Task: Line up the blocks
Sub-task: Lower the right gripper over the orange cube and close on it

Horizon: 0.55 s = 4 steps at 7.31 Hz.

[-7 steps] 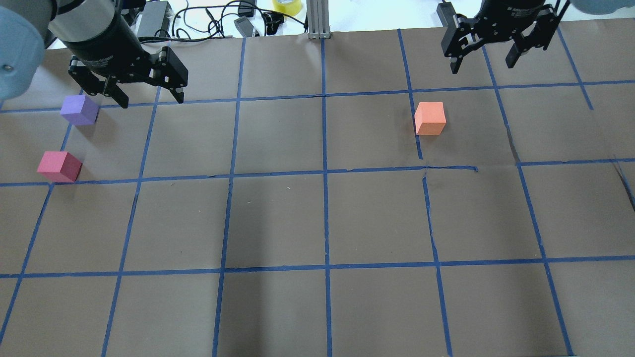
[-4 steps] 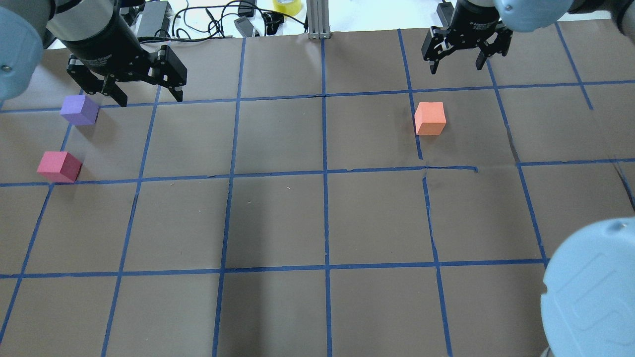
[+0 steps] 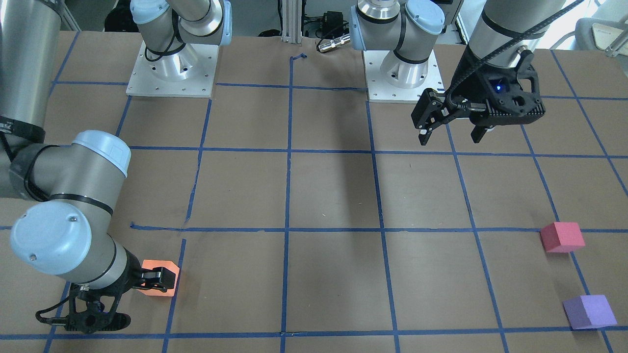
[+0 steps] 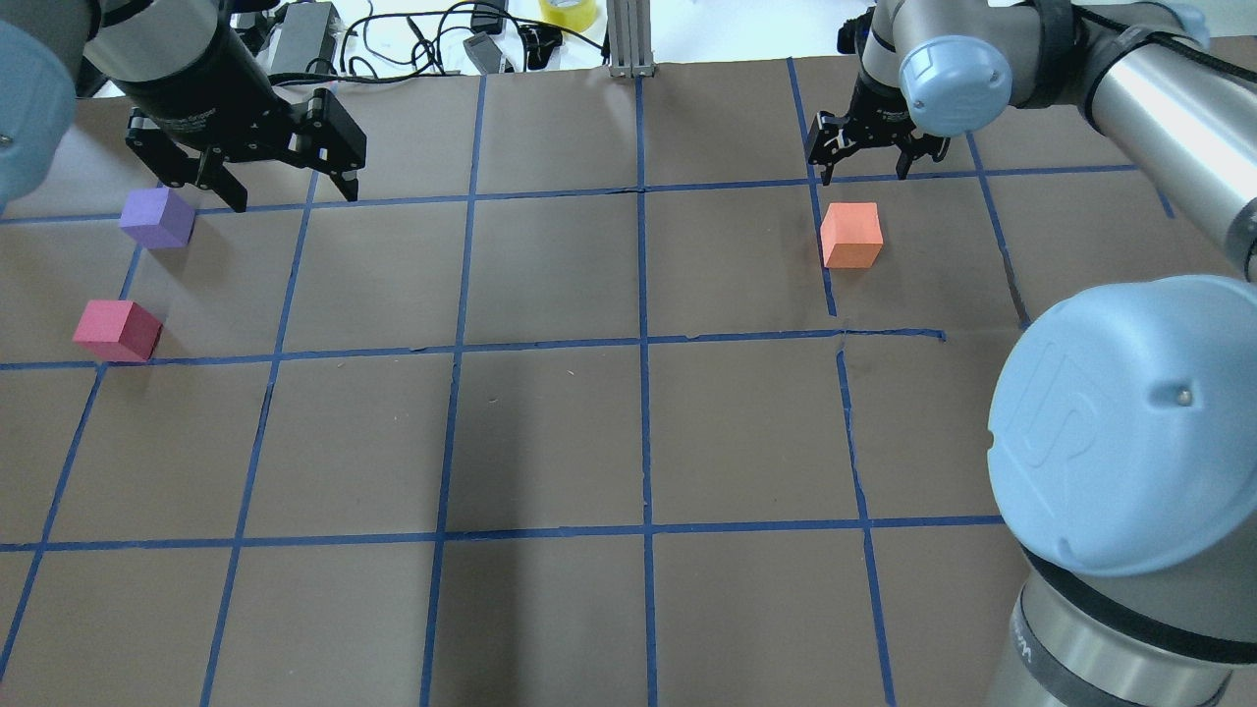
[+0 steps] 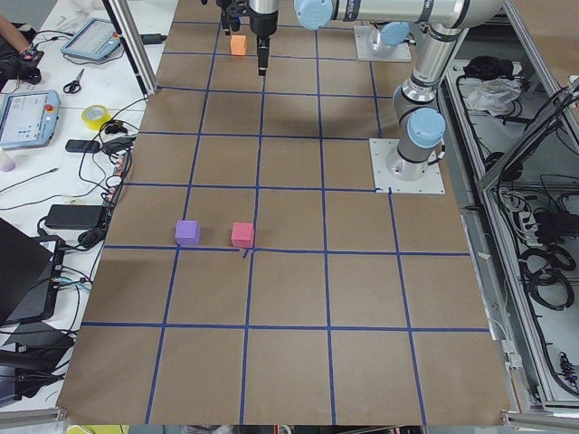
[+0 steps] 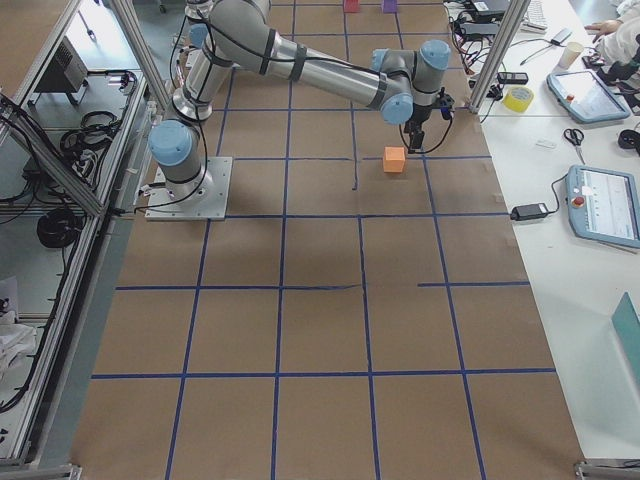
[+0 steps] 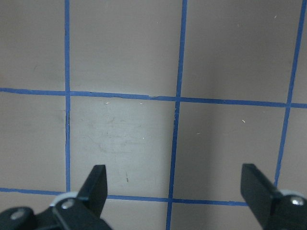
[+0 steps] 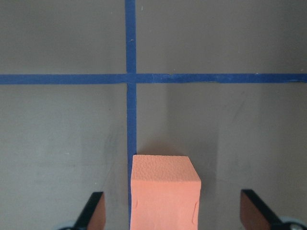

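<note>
Right hand has dropped toward the orange block, fingers apart (pick beginning); left hand idles, likewise apart.

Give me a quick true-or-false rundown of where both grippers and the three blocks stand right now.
1. The right gripper is shut on the orange block. False: its jaws stand wide open. In the right wrist view the block sits between the fingers, unclamped.
2. The left gripper is open and holds nothing. True.
3. The purple block and the red-pink block touch each other. False: bare paper shows between them.
4. The orange block lies far from the other two, on the robot's right side. True.
</note>
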Each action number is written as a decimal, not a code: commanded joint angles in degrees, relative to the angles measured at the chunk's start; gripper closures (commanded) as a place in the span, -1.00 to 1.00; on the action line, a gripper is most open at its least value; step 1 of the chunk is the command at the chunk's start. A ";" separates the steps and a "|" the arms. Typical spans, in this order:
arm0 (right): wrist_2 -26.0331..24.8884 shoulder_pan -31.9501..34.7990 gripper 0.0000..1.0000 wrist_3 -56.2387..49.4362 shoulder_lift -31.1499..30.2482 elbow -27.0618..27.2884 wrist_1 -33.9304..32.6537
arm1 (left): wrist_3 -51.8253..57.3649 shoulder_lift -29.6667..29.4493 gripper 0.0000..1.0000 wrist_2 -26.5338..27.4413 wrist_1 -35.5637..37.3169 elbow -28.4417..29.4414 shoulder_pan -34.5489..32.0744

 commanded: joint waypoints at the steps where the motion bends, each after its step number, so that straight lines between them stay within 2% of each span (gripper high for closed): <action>1: -0.26 0.00 -1.00 0.05 2.30 0.60 -0.28 | 0.07 0.60 -1.00 0.02 0.19 -0.92 0.03; 4: -0.53 0.00 -1.00 -0.56 2.13 5.51 -0.89 | 0.42 0.61 -1.00 0.02 0.19 -0.92 0.02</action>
